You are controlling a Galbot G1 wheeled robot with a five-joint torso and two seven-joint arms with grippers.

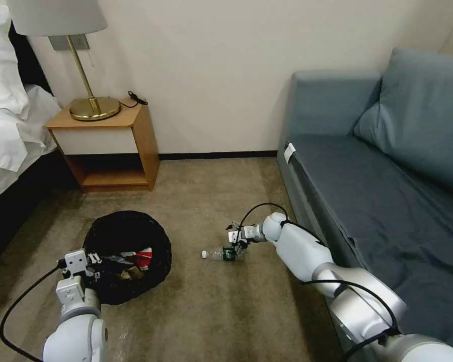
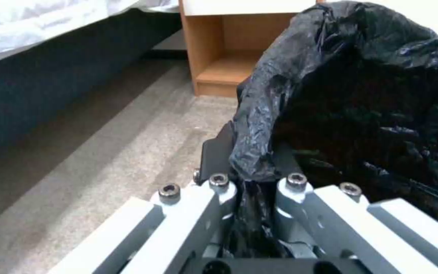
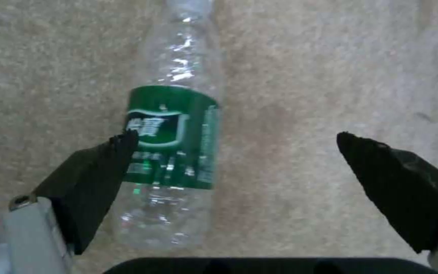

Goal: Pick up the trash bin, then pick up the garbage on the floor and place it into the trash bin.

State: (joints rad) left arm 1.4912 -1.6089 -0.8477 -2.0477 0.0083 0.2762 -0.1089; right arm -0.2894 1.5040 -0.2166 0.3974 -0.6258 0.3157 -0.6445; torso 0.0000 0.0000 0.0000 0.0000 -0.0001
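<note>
The trash bin [image 1: 127, 232], lined with a crinkly black bag [image 2: 361, 99], is held up off the floor [image 1: 211, 311] at the lower left. My left gripper [image 1: 94, 262] is shut on its left rim, the bag pinched between the fingers [image 2: 219, 190]. A red-white snack packet [image 1: 142, 257] and other litter lie inside the bin. A clear bottle with a green label [image 1: 221, 254] lies on its side on the carpet [image 3: 330, 76]. My right gripper [image 1: 235, 240] hovers just above the bottle [image 3: 173, 133], open. The bottle lies close to one fingertip [image 3: 112, 160], with free space toward the other.
A wooden nightstand [image 1: 110, 146] with a brass lamp [image 1: 93, 108] stands against the back wall. A bed [image 1: 5, 125] runs along the left. A grey-blue sofa [image 1: 387, 181] lines the right, close to my right arm. Open carpet lies between the bin and the bottle.
</note>
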